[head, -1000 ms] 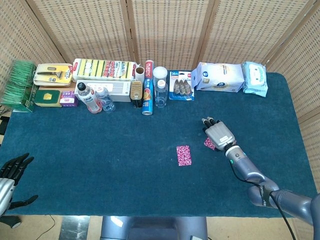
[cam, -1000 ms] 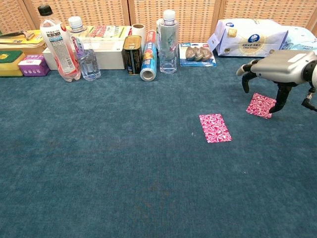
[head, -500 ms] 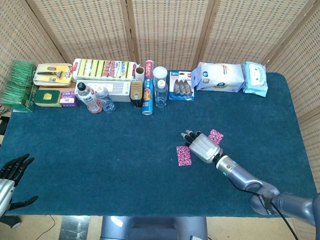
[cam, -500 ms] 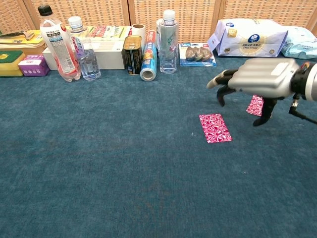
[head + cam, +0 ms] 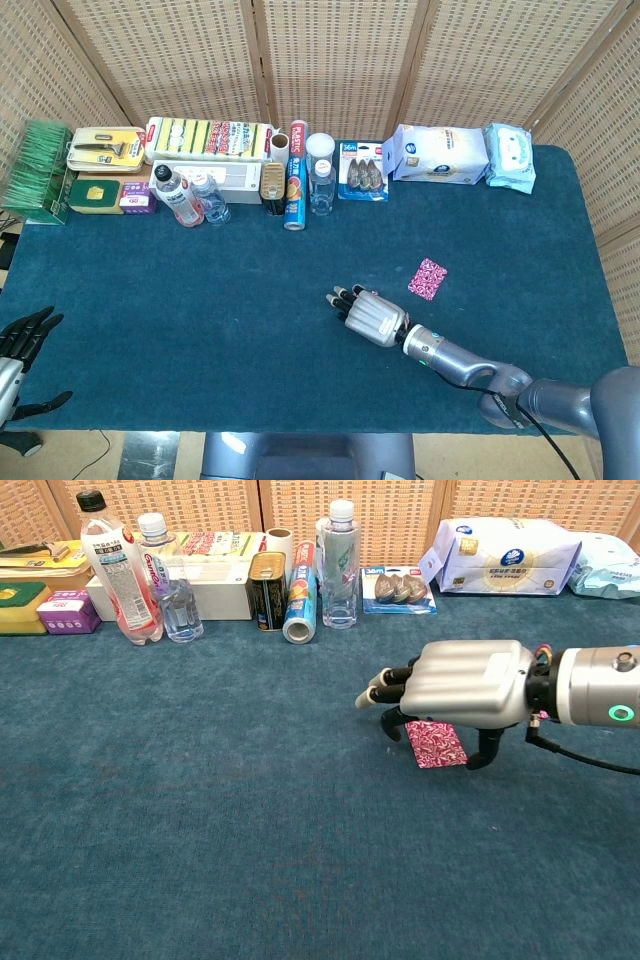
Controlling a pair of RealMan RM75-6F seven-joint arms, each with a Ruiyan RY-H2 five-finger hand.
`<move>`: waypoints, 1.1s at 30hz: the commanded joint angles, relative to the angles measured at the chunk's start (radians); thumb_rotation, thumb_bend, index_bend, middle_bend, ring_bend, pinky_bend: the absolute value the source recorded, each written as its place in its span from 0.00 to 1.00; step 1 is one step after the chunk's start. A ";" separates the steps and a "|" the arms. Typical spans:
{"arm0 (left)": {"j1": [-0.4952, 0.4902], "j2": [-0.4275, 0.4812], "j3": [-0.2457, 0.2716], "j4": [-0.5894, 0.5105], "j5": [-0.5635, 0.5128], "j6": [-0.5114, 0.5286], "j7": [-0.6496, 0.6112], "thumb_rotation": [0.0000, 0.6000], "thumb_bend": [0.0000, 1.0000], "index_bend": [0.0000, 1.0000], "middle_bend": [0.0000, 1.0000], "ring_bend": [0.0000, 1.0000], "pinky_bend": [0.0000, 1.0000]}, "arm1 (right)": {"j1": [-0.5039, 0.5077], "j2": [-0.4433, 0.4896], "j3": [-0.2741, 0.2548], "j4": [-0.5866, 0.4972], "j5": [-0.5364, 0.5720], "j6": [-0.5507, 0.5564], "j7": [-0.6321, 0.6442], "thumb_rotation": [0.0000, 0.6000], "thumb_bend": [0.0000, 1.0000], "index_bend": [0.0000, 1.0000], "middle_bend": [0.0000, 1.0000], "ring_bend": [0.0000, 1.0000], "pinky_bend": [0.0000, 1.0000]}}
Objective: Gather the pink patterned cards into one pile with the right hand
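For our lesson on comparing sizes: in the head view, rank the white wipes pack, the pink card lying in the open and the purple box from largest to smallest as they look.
1. White wipes pack, clearly largest.
2. Pink card and purple box look about alike in this view, so I would not rank them.

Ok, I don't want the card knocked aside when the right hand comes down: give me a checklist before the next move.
1. Right hand above the near pink card: ok, the chest view shows the card under it.
2. Hand holds nothing: ok, fingers spread.
3. Contact with the card: cannot tell.
4. Second pink card located: ok, lying apart, to the right on the blue cloth.
5. Path between cards free: ok, bare cloth.
6. Left hand out of the way: ok, at the table's left edge.
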 commanded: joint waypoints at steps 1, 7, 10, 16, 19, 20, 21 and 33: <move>0.000 0.002 0.000 0.003 0.002 0.003 -0.008 1.00 0.03 0.00 0.00 0.00 0.05 | 0.010 -0.003 0.018 -0.012 0.024 -0.022 -0.037 1.00 0.00 0.31 0.09 0.10 0.31; 0.000 0.005 0.003 0.010 0.009 0.008 -0.021 1.00 0.03 0.00 0.00 0.00 0.05 | 0.037 -0.001 0.035 -0.015 0.064 -0.084 -0.121 1.00 0.00 0.30 0.09 0.10 0.32; 0.000 0.005 0.002 0.013 0.007 0.010 -0.028 1.00 0.03 0.00 0.00 0.00 0.05 | 0.054 0.006 0.024 0.000 0.043 -0.099 -0.148 1.00 0.00 0.27 0.08 0.11 0.32; -0.004 0.004 0.001 0.010 0.006 0.001 -0.020 1.00 0.03 0.00 0.00 0.00 0.05 | 0.058 0.001 0.026 0.013 0.034 -0.077 -0.116 1.00 0.00 0.26 0.08 0.11 0.33; -0.004 0.003 0.001 0.006 0.005 0.000 -0.013 1.00 0.03 0.00 0.00 0.00 0.05 | 0.061 -0.001 0.028 0.017 0.040 -0.079 -0.117 1.00 0.00 0.26 0.08 0.11 0.33; -0.003 0.003 0.001 0.005 0.005 0.000 -0.012 1.00 0.03 0.00 0.00 0.00 0.05 | 0.061 -0.001 0.028 0.018 0.041 -0.080 -0.120 1.00 0.00 0.26 0.08 0.11 0.33; -0.003 0.003 0.001 0.005 0.005 0.000 -0.011 1.00 0.03 0.00 0.00 0.00 0.05 | 0.061 -0.001 0.027 0.021 0.043 -0.082 -0.125 1.00 0.00 0.26 0.08 0.11 0.33; -0.003 0.003 0.001 0.004 0.002 -0.001 -0.011 1.00 0.03 0.00 0.00 0.00 0.05 | 0.059 0.004 0.028 0.038 0.084 -0.099 -0.191 1.00 0.00 0.27 0.07 0.12 0.33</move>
